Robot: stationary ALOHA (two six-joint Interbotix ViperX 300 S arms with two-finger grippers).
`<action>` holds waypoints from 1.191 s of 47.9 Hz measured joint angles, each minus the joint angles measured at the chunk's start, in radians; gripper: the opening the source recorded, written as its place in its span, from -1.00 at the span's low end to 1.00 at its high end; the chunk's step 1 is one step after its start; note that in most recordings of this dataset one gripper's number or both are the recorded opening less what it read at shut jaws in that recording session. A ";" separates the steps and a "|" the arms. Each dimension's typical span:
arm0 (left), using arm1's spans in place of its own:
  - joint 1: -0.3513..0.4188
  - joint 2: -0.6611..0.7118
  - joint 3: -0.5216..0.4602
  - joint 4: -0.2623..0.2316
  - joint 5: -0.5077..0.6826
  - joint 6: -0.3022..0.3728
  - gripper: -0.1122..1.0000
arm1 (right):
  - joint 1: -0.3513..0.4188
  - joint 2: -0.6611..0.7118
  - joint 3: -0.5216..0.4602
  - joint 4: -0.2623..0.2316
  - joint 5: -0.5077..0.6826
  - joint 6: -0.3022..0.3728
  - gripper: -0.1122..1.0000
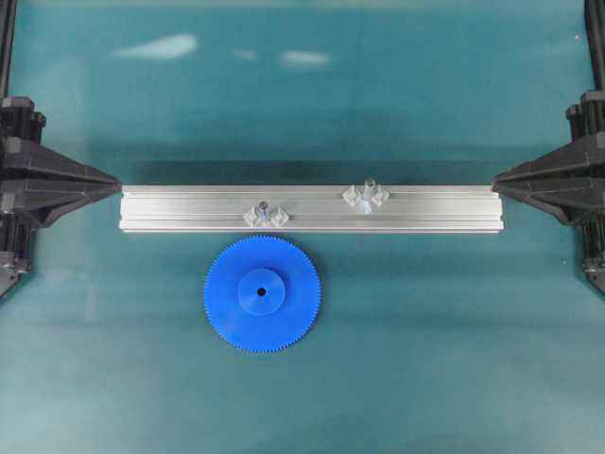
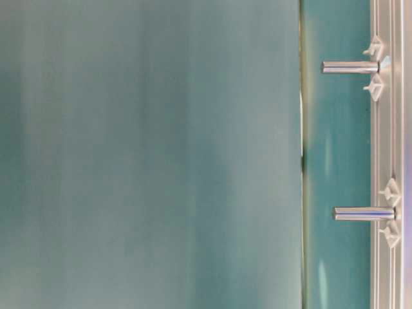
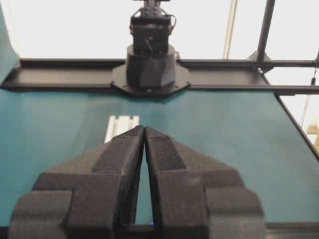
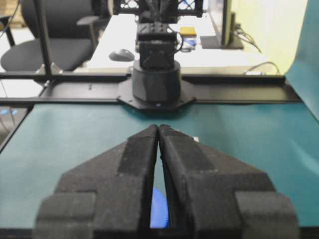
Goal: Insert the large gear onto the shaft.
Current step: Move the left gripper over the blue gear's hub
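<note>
The large gear (image 1: 262,293), a bright-blue toothed disc with a raised hub and a dark centre hole, lies flat on the teal table just in front of the rail. Two small upright shafts with translucent diamond flanges stand on the rail, one (image 1: 266,214) just behind the gear and one (image 1: 367,194) further right. They also show in the table-level view as silvery pegs (image 2: 351,67) (image 2: 364,213). My left gripper (image 1: 115,182) is shut and empty at the rail's left end. My right gripper (image 1: 496,182) is shut and empty at the rail's right end. A sliver of the gear (image 4: 158,209) shows below the right jaws.
The long grooved aluminium rail (image 1: 312,225) lies across the middle of the table between the two grippers; its end (image 3: 121,127) shows past the left gripper (image 3: 144,128). The opposite arm's black base (image 4: 155,82) stands beyond the right gripper (image 4: 158,127).
</note>
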 measured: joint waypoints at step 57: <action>-0.097 0.634 -0.463 0.015 0.568 -0.008 -0.83 | -0.015 0.026 -0.028 0.038 0.471 0.037 -0.58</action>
